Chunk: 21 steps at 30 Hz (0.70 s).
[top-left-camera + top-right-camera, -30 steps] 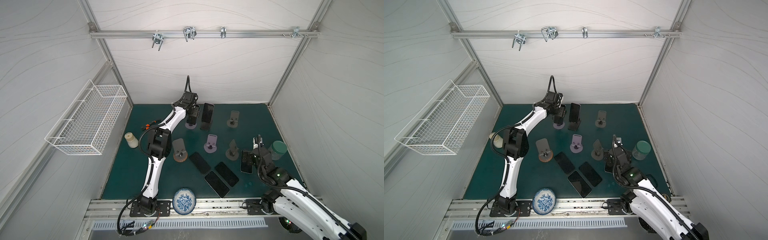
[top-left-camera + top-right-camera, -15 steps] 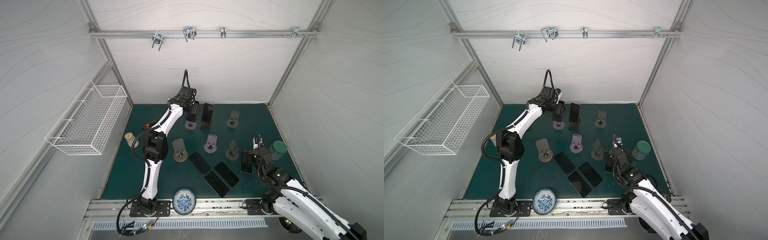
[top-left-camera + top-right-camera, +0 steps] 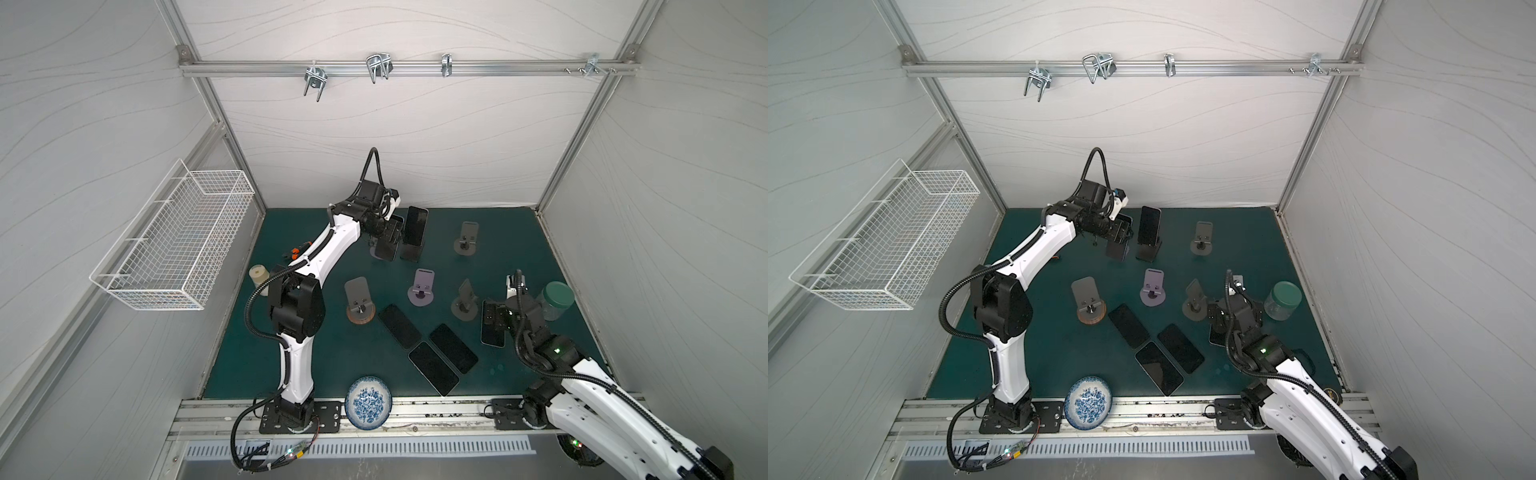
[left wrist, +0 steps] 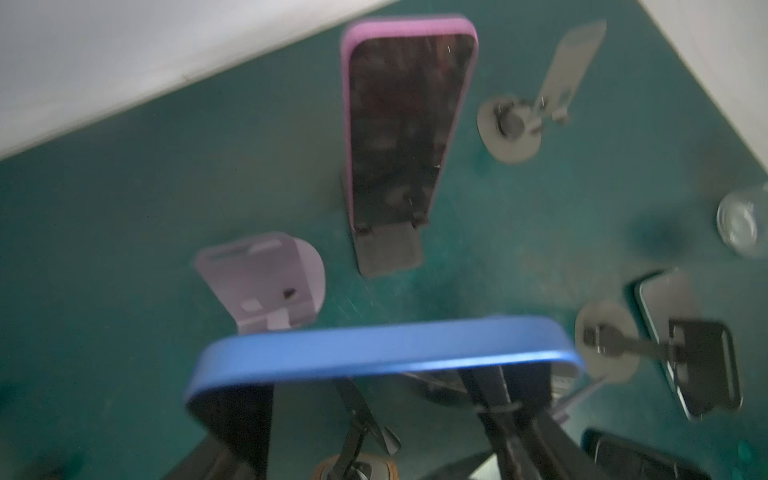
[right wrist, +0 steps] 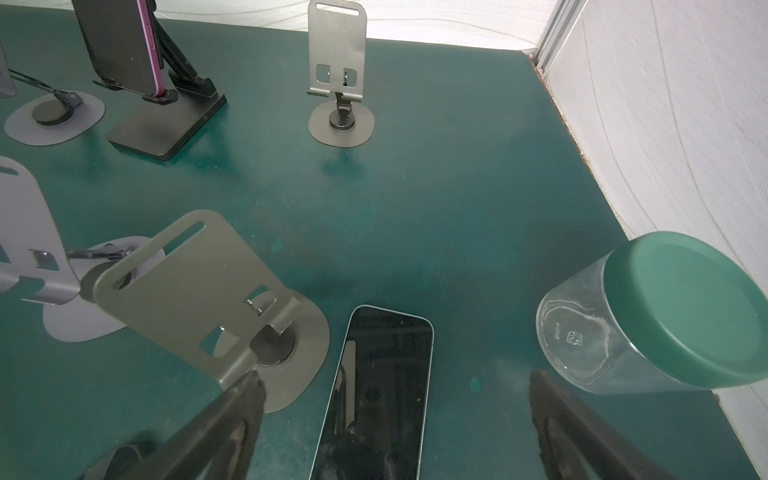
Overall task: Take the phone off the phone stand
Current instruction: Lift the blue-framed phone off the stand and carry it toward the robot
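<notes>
**Left gripper clamps blue phone above its stand**

The left gripper (image 3: 390, 235) is closed on the blue phone (image 4: 382, 349), far back on the green mat (image 5: 457, 208). The phone's long axis stands steep, nearly upright, lower end toward the mat; in the left wrist view its blue rim runs crosswise. Just beyond sits the lilac stand (image 4: 259, 278), apart from the phone. Beside it a pink-cased phone (image 4: 399, 124) leans on a black stand (image 4: 388, 249). The right gripper (image 5: 395, 379) hangs with jaws spread wide over a flat phone (image 5: 374, 399), near a green-lidded jar (image 5: 648, 316).
</notes>
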Available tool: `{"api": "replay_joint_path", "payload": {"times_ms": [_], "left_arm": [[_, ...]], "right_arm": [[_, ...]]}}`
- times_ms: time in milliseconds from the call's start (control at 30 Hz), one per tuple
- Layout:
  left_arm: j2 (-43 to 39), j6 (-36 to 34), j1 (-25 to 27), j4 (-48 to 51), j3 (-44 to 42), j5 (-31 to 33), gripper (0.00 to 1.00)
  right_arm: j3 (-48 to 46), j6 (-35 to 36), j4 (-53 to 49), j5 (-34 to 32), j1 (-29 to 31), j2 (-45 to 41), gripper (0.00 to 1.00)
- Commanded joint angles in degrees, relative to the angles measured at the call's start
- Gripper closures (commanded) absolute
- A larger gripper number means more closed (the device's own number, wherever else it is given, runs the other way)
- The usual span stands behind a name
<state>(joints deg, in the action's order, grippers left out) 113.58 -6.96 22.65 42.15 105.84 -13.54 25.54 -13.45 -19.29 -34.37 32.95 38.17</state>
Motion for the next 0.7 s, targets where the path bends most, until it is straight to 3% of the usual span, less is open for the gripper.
{"api": "replay_joint_path", "payload": {"times_ms": [0, 233, 667], "left_arm": [[-3.72, -3.76, 1.16, -3.12, -4.04, -1.54, 0.52], [-4.29, -7.08, 3.85, -6.04, -10.26, 3.22, 0.53], [0.65, -9.68, 5.09, -5.23, -12.52, 5.83, 0.55]], "right_arm": [[-0.49, 0.80, 1.48, 0.05, -0.25, -0.80, 0.01], [-0.46, 0.53, 1.14, -0.40, -0.25, -1.09, 0.01], [-1.11, -0.11, 0.67, -1.52, -0.17, -3.22, 0.01]]}}
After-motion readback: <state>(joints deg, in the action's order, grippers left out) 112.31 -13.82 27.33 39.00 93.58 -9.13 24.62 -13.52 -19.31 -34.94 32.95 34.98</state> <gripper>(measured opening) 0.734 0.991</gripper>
